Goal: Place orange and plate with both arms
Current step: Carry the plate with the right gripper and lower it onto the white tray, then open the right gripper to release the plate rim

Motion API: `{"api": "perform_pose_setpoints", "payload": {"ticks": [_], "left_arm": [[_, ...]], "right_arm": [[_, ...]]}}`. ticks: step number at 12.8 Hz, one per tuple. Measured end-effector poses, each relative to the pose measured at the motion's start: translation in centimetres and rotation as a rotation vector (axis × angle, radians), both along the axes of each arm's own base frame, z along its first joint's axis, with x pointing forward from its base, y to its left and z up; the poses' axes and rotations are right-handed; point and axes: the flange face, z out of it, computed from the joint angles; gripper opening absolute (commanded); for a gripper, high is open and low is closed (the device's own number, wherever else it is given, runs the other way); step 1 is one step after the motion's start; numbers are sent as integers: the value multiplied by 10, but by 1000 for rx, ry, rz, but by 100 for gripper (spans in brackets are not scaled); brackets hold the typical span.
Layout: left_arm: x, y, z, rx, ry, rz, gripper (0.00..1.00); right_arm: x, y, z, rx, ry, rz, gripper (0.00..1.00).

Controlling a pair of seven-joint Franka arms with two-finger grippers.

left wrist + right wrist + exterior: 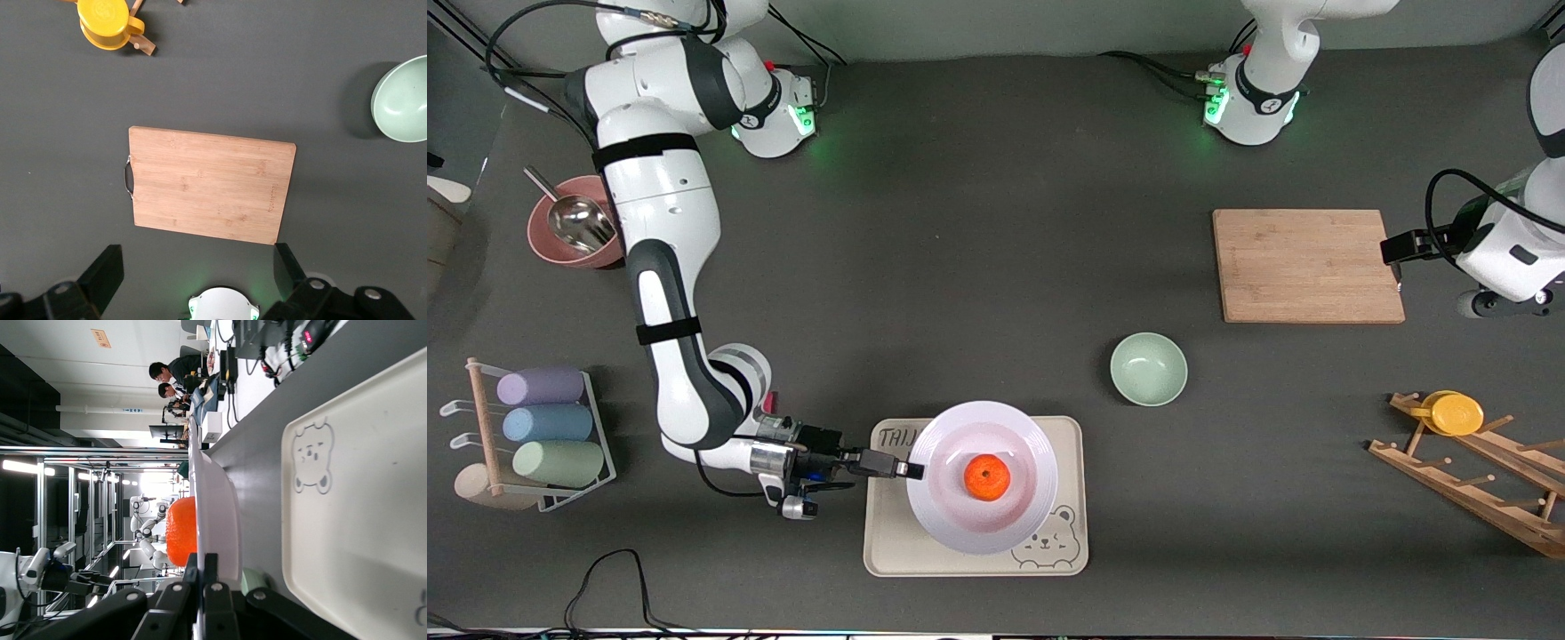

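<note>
The white plate [983,476] is over the cream bear tray [1063,533], and the orange [987,477] lies at its middle. My right gripper [911,468] is shut on the plate's rim at the edge toward the right arm's end of the table. In the right wrist view the fingers [211,570] pinch the rim of the plate [217,500], which is held well above the tray [360,520], with the orange [181,530] on it. My left gripper [1489,300] waits open and empty, high beside the cutting board; it also shows in the left wrist view [197,267].
A bamboo cutting board [1307,265] and a mint-green bowl [1148,368] lie toward the left arm's end. A wooden rack with a yellow cup [1454,412] is nearer the front camera there. A cup rack [543,436] and a pink bowl with a scoop [569,233] stand at the right arm's end.
</note>
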Motion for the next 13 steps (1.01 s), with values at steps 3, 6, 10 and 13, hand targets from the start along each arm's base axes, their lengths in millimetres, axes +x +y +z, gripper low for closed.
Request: {"api": "perform_pose_setpoints", "payload": {"ticks": [3, 6, 10, 13], "left_arm": [[0, 0, 0, 0, 0, 0, 100], [0, 0, 0, 0, 0, 1, 100], [0, 0, 0, 1, 0, 1, 100], [0, -1, 0, 1, 0, 1, 100]], "right_arm": [[-2, -6, -34, -42, 31, -35, 0], [-2, -11, -55, -82, 42, -69, 0], [-10, -12, -86, -112, 31, -60, 0], [-11, -11, -92, -113, 33, -58, 49]]}}
